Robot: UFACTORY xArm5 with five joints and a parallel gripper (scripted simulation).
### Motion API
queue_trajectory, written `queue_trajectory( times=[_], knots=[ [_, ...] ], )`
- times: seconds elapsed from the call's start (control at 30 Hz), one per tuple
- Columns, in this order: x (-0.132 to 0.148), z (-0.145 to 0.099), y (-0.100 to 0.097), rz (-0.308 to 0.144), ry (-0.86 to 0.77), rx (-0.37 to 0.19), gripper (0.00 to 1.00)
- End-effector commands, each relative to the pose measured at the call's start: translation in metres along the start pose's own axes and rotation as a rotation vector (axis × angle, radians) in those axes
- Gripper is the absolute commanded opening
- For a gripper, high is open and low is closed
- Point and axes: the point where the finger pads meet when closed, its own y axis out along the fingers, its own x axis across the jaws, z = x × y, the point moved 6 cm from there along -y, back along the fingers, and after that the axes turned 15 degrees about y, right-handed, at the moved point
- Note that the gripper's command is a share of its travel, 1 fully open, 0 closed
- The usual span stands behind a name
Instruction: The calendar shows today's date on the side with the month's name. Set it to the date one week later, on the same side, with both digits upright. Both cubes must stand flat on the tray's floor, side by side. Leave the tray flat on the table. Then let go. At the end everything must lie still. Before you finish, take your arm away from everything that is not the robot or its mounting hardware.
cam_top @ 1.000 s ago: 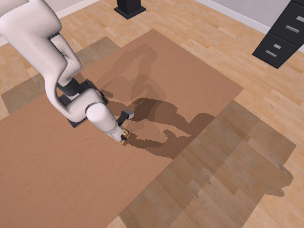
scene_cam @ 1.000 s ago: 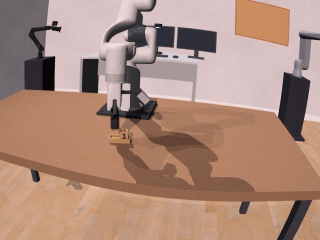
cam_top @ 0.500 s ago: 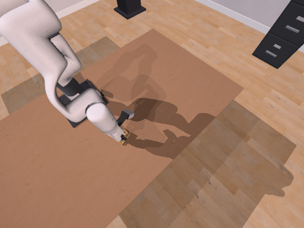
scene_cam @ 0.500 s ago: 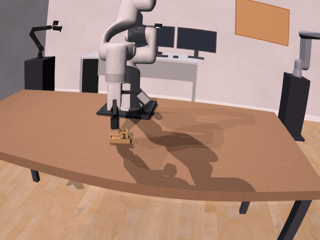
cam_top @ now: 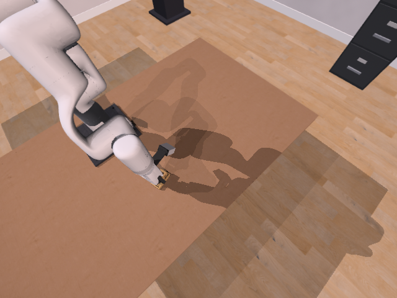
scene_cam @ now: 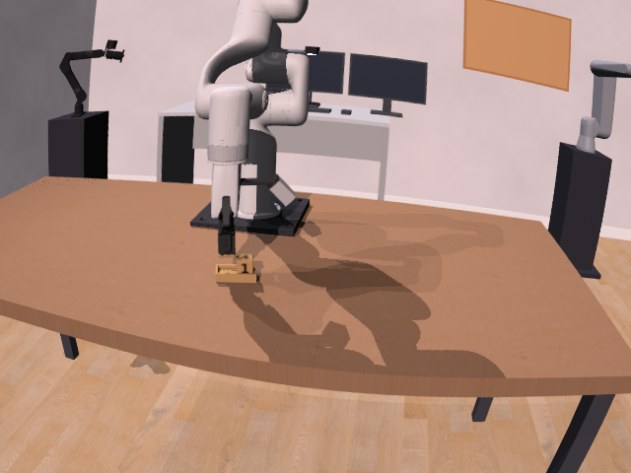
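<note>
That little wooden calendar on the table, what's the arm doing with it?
The white arm reaches straight down over the small wooden calendar tray near its base plate. Its claw is closed on something at the tray's left end, apparently the left cube, though that cube is mostly hidden. The right cube stands in the tray showing a 1. The tray rests on the table.

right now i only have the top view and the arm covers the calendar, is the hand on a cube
Observer: Yes, in the exterior view the hand comes straight down onto the left cube and is shut on it.
Operator: what does the other cube show
Observer: The right cube stands in the tray, its near face reading 1.
Operator: tray flat
Observer: It looks flat on the table.
</note>
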Motion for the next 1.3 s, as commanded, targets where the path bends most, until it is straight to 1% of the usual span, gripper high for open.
queue_trajectory(
  times=[0.0, 1.27],
  knots=[
    [0.0010, 0.0001, -0.0010, -0.003, 0.000, 0.000, 0.29],
    [0.0010, 0.0001, -0.0010, -0.003, 0.000, 0.000, 0.29]
  ],
)
